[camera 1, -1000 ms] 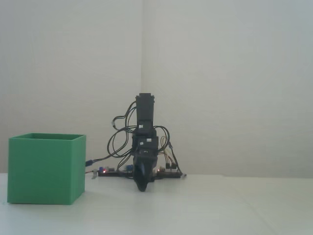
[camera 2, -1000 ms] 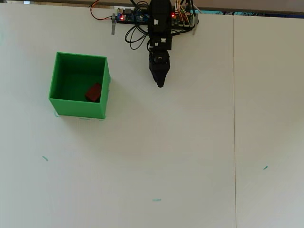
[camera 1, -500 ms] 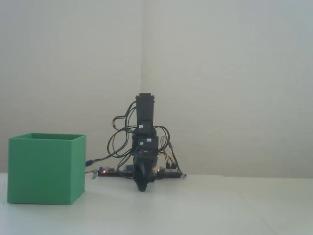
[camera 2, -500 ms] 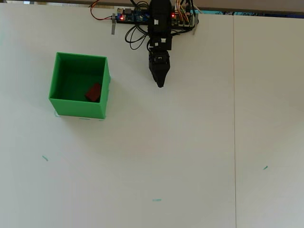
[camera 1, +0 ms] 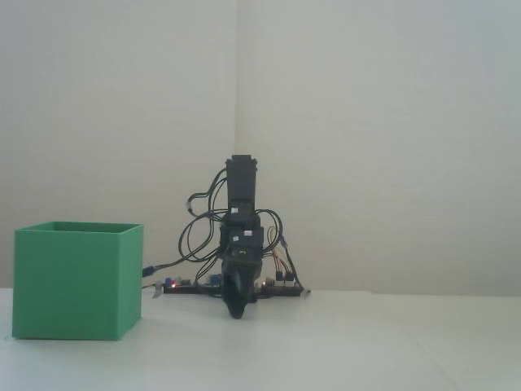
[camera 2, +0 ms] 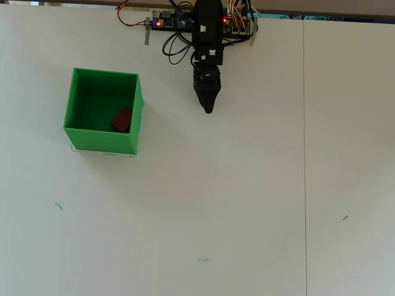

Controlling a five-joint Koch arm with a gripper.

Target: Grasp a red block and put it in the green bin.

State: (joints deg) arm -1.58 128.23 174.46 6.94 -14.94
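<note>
1. The hand (camera 2: pixel 208 108) hangs low over the worktop (camera 2: pixel 247 185) just in front of the arm's base, its tip tapering to a single dark point in the overhead view. In the fixed view it also shows only as one rounded tip (camera 1: pixel 236 311). It carries nothing, but I cannot tell whether its jaws are pressed together or slightly apart.
2. The arm is folded back over its base, which reads as a resting pose away from the bin.
3. Behind the hand, at the far edge of the worktop, sits the control board (camera 2: pixel 176 22) with loose wires and small red lights.
4. To the left in the overhead view stands the green bin (camera 2: pixel 74 132), well apart from the hand.
5. The red block (camera 2: pixel 121 119) lies tilted on the bin's floor, toward its right wall. Judged from this, the task looks done.
6. No brand, label or writing can be read. A few small greenish marks (camera 2: pixel 203 259) dot the near worktop.
</note>
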